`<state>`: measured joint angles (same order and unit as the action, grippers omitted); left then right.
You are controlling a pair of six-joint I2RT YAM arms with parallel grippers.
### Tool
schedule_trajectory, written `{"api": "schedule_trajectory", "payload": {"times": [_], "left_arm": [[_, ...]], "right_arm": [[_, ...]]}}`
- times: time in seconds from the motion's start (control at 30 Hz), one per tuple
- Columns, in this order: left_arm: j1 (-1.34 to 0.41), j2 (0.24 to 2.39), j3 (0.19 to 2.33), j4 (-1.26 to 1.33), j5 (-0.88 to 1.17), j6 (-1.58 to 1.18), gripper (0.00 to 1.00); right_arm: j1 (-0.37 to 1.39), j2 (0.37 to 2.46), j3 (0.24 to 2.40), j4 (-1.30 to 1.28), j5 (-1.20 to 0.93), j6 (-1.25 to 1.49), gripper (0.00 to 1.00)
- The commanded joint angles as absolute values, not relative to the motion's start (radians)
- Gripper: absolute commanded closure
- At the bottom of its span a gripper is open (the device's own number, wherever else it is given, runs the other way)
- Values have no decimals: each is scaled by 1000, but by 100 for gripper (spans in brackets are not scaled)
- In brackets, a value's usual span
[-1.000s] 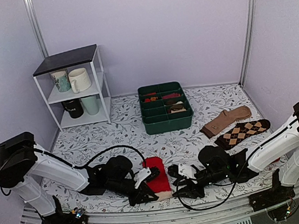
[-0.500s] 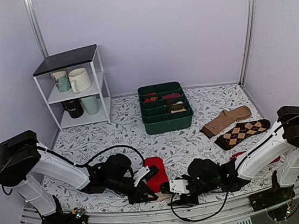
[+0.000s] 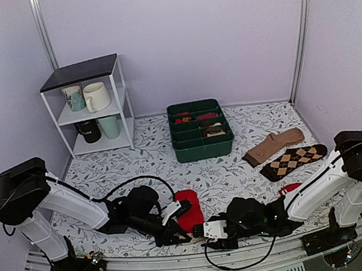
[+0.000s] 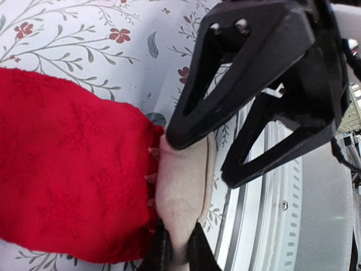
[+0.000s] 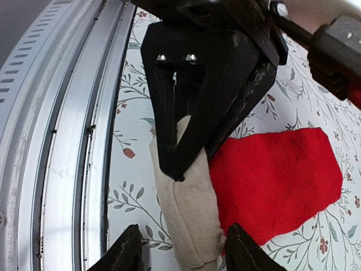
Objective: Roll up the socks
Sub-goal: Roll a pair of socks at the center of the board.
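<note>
Socks (image 3: 189, 215) of bright red cloth with a pale beige end (image 5: 189, 217) lay flat at the near edge of the flowered table (image 3: 259, 122), between the two arms and just beside the metal rail (image 5: 73, 141). The left gripper (image 4: 176, 255) was clenched on the beige end, its fingers pinching the cloth tightly. The right gripper (image 5: 183, 254) stood spread, one finger on each side of that same beige end and not squeezing it. From above, the two grippers nearly met at the front of the socks, while the red part stretched away from them toward the middle of the table. Farther back sat a green tray (image 3: 202, 147) with compartments. To the right, well apart from the socks, a brown sock (image 3: 276, 145) and an argyle sock (image 3: 294, 160) lay side by side. A white shelf (image 3: 84, 71) with mugs stood in the back left corner.
</note>
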<state>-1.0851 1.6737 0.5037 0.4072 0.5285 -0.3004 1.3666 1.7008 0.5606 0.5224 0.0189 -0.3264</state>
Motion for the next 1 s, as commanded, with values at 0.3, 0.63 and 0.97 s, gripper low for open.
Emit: {"api": "schedule_trajectory", "payload": {"times": [0.3,0.63,0.97], "left_arm": [[-1077,1729,471,270,529,-299,100],[-1076,1728,470,268,532,-296,100],[-1077,1726,463,275,537,-290,100]], "right_arm": [[1396,1664,545,568,-63,-326,52],[1394,1797,620,526,11,-310,53],[1394,1796,588,307,-12,-203,63]]}}
